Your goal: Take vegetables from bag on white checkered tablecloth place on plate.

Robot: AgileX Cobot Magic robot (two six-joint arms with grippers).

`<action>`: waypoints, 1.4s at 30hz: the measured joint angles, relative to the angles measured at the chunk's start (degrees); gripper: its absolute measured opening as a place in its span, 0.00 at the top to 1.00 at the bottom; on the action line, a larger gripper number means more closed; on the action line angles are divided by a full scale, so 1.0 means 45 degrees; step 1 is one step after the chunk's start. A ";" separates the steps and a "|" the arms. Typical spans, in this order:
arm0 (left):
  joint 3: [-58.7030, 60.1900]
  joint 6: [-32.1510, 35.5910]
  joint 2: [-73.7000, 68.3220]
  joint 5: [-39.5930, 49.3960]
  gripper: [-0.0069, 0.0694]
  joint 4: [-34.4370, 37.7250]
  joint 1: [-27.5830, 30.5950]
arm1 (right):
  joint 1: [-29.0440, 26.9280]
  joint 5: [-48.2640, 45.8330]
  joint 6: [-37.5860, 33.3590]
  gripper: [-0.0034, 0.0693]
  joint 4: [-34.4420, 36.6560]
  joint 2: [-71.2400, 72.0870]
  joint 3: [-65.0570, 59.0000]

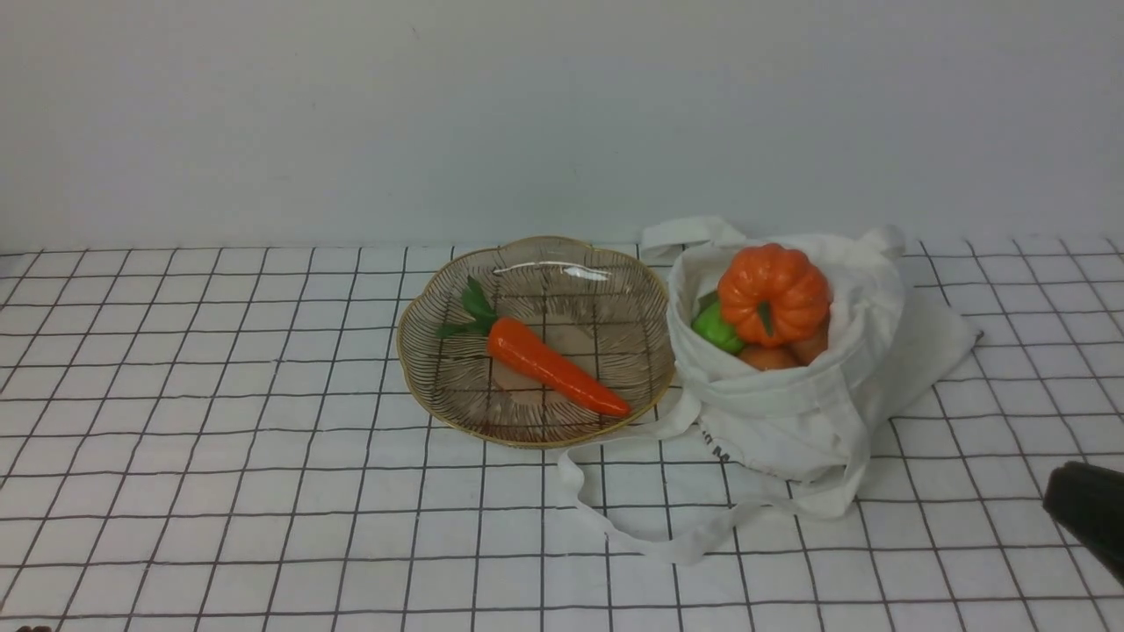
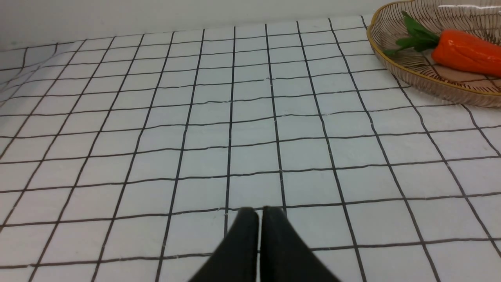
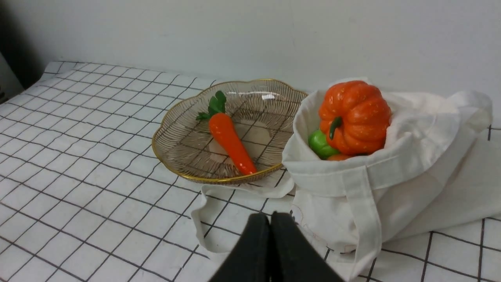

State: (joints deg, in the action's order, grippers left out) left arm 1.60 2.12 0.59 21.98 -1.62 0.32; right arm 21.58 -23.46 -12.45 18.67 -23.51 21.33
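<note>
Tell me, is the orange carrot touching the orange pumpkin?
Apart: the front view shows the carrot lying in the plate while the pumpkin sits in the bag's mouth, glass between them.

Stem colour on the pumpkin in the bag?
Dark green stem, clearest in the right wrist view.

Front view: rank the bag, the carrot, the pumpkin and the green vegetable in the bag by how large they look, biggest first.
1. Bag
2. Pumpkin
3. Carrot
4. Green vegetable, partly hidden
</note>
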 joint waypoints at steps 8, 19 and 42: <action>0.0000 0.0000 0.0000 0.0000 0.92 0.0000 0.0000 | -0.1881 0.1285 0.2530 0.97 -0.3471 0.3337 -0.2808; 0.0000 0.0000 0.0000 0.0000 0.92 0.0000 0.0000 | -0.5004 0.1050 0.2999 0.97 -0.3766 0.5322 -0.5117; 0.0000 0.0000 0.0000 0.0000 0.92 0.0000 0.0000 | -0.3794 0.0685 0.2986 0.97 -0.3792 0.5322 -0.5081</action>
State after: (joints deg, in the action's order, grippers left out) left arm 1.60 2.12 0.59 21.98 -1.62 0.32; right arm 4.50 -20.37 0.99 1.60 0.44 -1.54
